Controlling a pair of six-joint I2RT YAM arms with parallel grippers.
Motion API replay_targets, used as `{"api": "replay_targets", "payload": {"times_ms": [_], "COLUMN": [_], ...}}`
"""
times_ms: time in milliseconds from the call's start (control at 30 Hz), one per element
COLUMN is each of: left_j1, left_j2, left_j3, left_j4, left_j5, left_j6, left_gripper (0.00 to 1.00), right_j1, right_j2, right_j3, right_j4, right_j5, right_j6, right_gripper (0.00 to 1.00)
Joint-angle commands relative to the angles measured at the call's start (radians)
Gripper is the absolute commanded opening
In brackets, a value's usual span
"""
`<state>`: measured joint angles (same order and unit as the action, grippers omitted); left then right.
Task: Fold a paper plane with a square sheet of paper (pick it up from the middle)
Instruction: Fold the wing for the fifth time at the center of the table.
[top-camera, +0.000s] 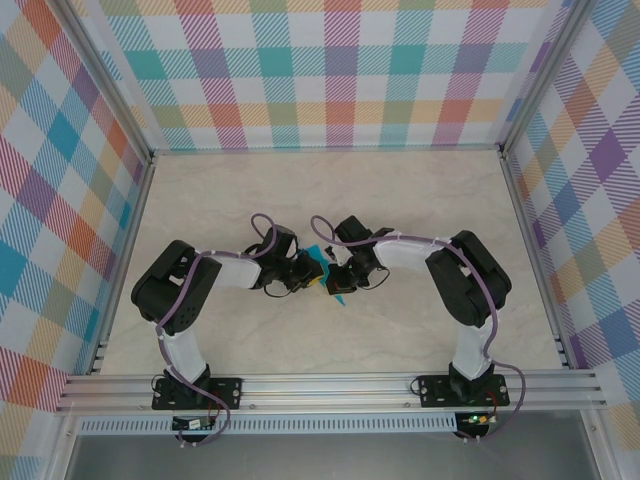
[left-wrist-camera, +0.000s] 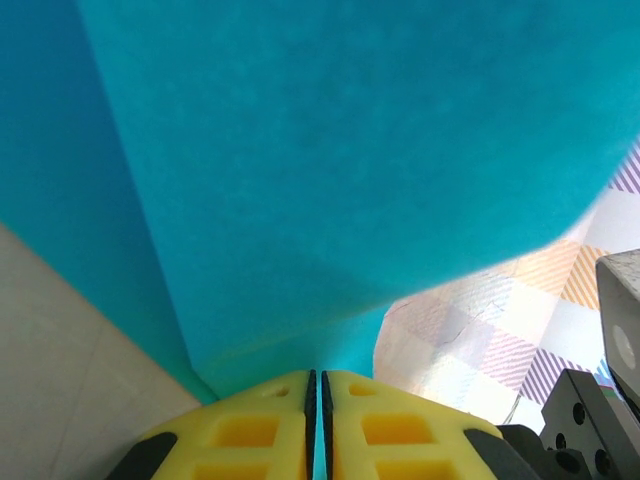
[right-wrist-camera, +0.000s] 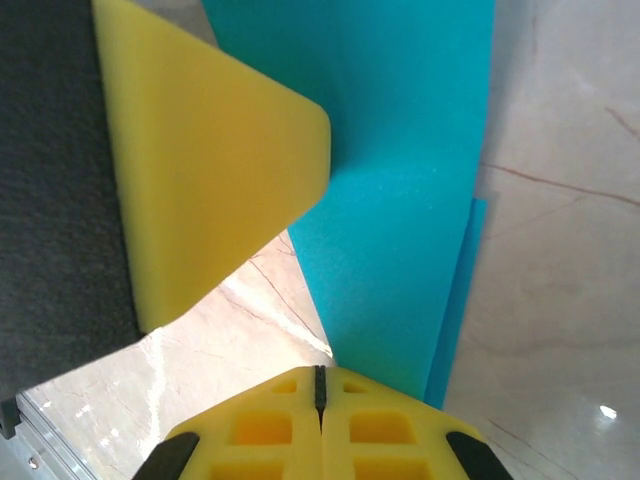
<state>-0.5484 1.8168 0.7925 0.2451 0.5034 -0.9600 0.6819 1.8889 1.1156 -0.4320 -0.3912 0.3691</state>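
The teal sheet of paper (top-camera: 319, 258) is held off the table between the two arms at mid-table, folded into layers with a crease. In the left wrist view the paper (left-wrist-camera: 350, 150) spreads out in front of the camera, and my left gripper (left-wrist-camera: 317, 378) is nearly shut at its lower edge, with teal showing in the thin slit between the pads. My right gripper (right-wrist-camera: 320, 372) is shut, its black pads touching. The paper (right-wrist-camera: 400, 200) runs down behind its right finger, and none shows between the pads. The left gripper's yellow finger (right-wrist-camera: 220, 170) presses on the paper.
Both grippers (top-camera: 308, 275) (top-camera: 336, 280) meet nose to nose over the pale marble table (top-camera: 330, 190). Plaid walls (top-camera: 330, 70) and aluminium posts close in the back and sides. A rail (top-camera: 330, 385) crosses the near edge by the arm bases.
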Motion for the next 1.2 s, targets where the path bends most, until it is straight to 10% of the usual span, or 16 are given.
{"api": "replay_targets", "payload": {"times_ms": [0,1167], "left_j1": [-0.007,-0.005], "left_j2": [0.052,0.076], "left_j3": [0.001,0.019], "left_j4": [-0.096,-0.151], "left_j5": [-0.098,-0.109], "left_j6": [0.014,0.015], "left_gripper": [0.12,0.12], "right_j1": [-0.001,-0.087], "right_j2": [0.019,-0.111], "right_j3": [-0.008,-0.277], "right_j4": [-0.037,0.119], "right_j5": [0.016,-0.174], "right_j6": [-0.011,-0.051], "right_gripper": [0.00,0.00]}}
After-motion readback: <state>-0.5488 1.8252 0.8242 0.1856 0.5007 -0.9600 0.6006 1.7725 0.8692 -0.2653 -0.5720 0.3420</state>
